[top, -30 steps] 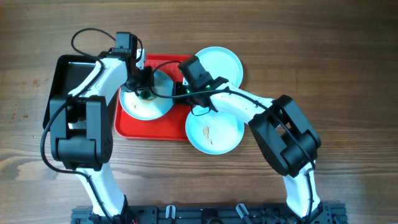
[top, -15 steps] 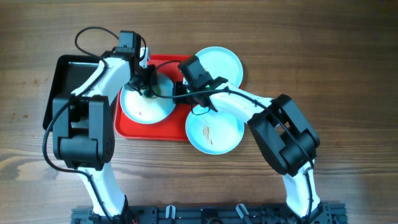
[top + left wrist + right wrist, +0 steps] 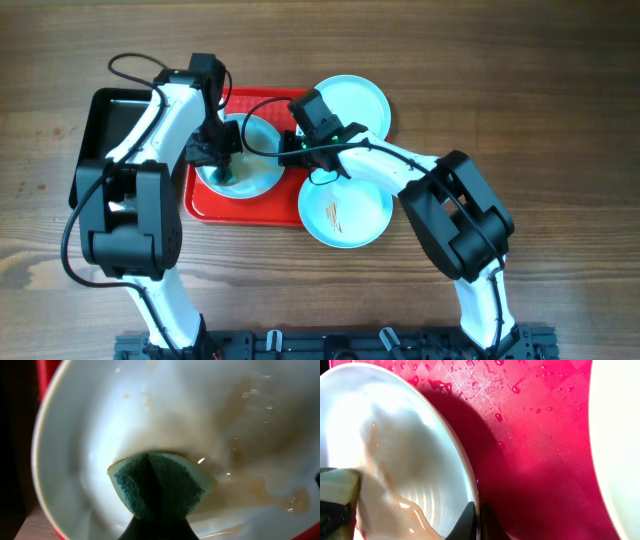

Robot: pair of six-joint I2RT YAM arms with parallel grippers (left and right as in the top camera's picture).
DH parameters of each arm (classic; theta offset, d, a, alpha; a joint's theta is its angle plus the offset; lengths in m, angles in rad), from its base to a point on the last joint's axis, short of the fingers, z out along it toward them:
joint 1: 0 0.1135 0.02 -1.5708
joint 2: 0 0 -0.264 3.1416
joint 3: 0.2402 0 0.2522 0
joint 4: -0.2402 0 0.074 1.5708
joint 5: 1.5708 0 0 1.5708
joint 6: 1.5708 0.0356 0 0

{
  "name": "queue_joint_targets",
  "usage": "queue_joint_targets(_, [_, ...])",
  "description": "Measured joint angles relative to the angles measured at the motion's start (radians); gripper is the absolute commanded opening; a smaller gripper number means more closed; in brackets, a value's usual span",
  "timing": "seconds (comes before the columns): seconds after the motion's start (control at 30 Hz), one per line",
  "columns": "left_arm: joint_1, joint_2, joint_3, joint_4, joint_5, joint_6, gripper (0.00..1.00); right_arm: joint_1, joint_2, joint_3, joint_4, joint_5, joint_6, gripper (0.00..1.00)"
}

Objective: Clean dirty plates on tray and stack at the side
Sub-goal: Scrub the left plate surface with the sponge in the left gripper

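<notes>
**A:** What did the left end effector have?

**B:** It was clamped on a teal-green sponge with a pale yellow edge. The sponge was pressed into the whitish centre of a pale mint-rimmed round plate, where a wet brownish film lay.

**A:** And the right end effector?

**B:** Its fingers were closed, pinching that same plate's right rim. That edge looked lifted, with a shadow under it on the large red rectangular plastic tray, which was beaded with droplets.

**A:** Where did the tray sit?

**B:** Toward the far edge of the wooden counter, left of the middle. A glossy black rectangular tray lay beside it, toward the far left corner.

**A:** And the other plates?

**B:** A second mint-rimmed plate overhung the red tray's far right corner. A third mint-rimmed plate, marked with brown smears, overlapped its near right corner and lay mostly on the red tray.
</notes>
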Motion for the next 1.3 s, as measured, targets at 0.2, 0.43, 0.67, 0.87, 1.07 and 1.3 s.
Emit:
queue_joint_targets(0.2, [-0.004, -0.004, -0.038, 0.135, -0.023, -0.051, 0.04, 0.000, 0.000, 0.000, 0.000, -0.003, 0.003, 0.04])
queue_joint_targets(0.43, [-0.010, -0.041, -0.184, 0.287, -0.032, -0.056, 0.04, 0.000, 0.000, 0.001, 0.000, -0.003, 0.003, 0.04])
queue_joint_targets(0.67, [-0.010, -0.049, -0.193, 0.247, -0.033, 0.120, 0.04, 0.000, 0.000, 0.001, -0.003, -0.015, 0.002, 0.04])
queue_joint_targets(0.87, [-0.010, -0.061, -0.226, 0.381, -0.041, 0.323, 0.04, -0.002, 0.000, 0.001, -0.006, -0.018, 0.003, 0.04])
queue_joint_targets(1.07, [-0.010, -0.066, -0.247, 0.496, -0.036, 0.243, 0.04, -0.009, 0.000, 0.001, -0.006, -0.014, 0.011, 0.04])
queue_joint_targets(1.3, [-0.010, -0.057, -0.265, 0.685, 0.080, 0.136, 0.04, -0.010, 0.000, 0.001, -0.007, -0.013, 0.015, 0.04])
